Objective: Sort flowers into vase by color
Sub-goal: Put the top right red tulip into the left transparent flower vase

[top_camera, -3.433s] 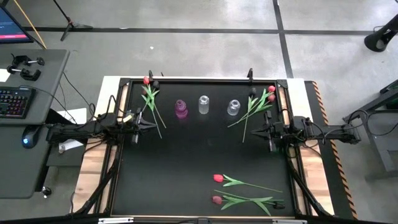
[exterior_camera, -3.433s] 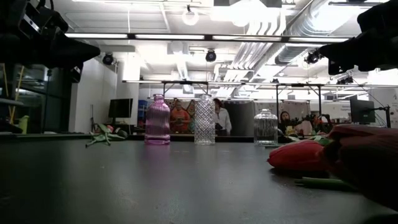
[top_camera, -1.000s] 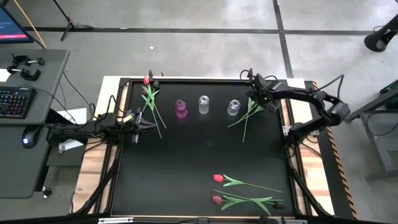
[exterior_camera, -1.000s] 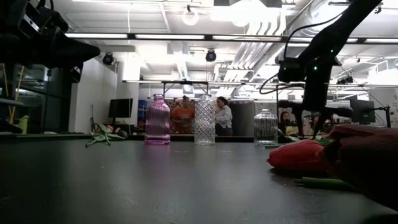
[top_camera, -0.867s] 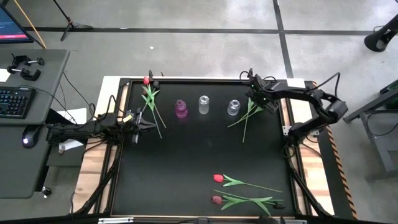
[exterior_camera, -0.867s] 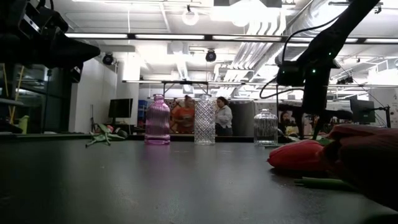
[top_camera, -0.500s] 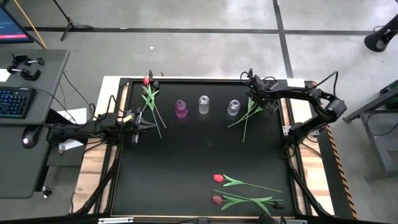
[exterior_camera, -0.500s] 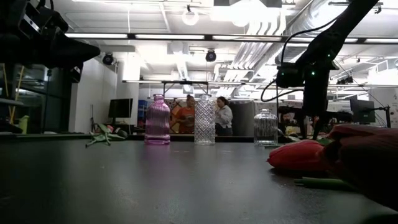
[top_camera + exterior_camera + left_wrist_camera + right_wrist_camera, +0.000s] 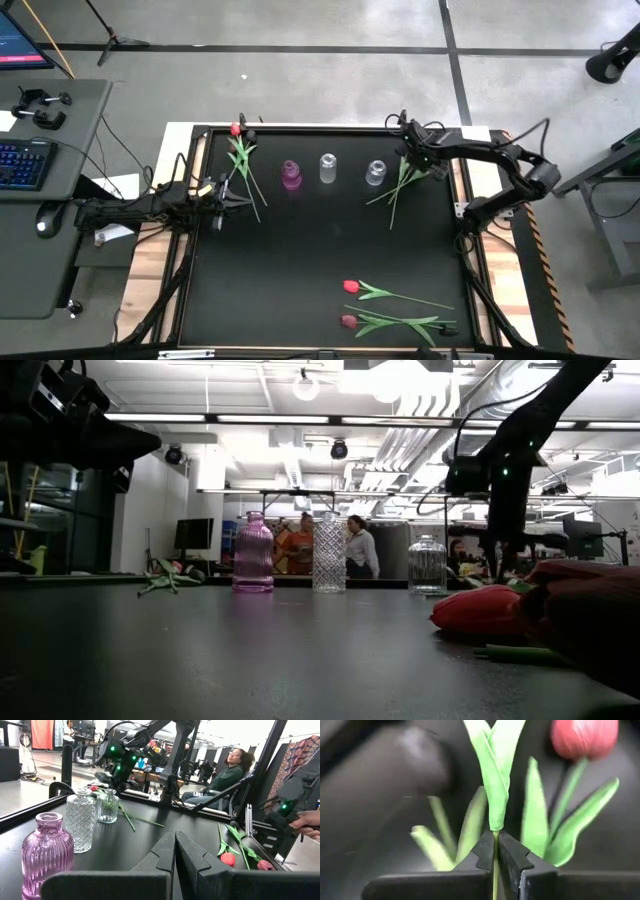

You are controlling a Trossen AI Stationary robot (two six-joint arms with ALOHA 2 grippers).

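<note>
Your right gripper [image 9: 407,140] sits at the far right corner of the worktop [image 9: 320,250], over the bunch of flowers [image 9: 400,178] lying there. Its fingers [image 9: 512,857] are pinching a thin green stem [image 9: 495,870] just below the leaves, with a red tulip head [image 9: 583,737] close beside it.

Your left gripper [image 9: 237,201] waits at the left edge of the worktop, fingers [image 9: 192,862] pressed together and holding nothing.

Three small vases stand in a row near the far edge: a pink vase [image 9: 291,175], a clear cut-glass vase [image 9: 328,168] and a second clear vase [image 9: 375,172] nearest the right gripper.

More flowers [image 9: 243,155] lie at the far left corner, and two red tulips [image 9: 385,305] lie near the front edge, toward the right.
</note>
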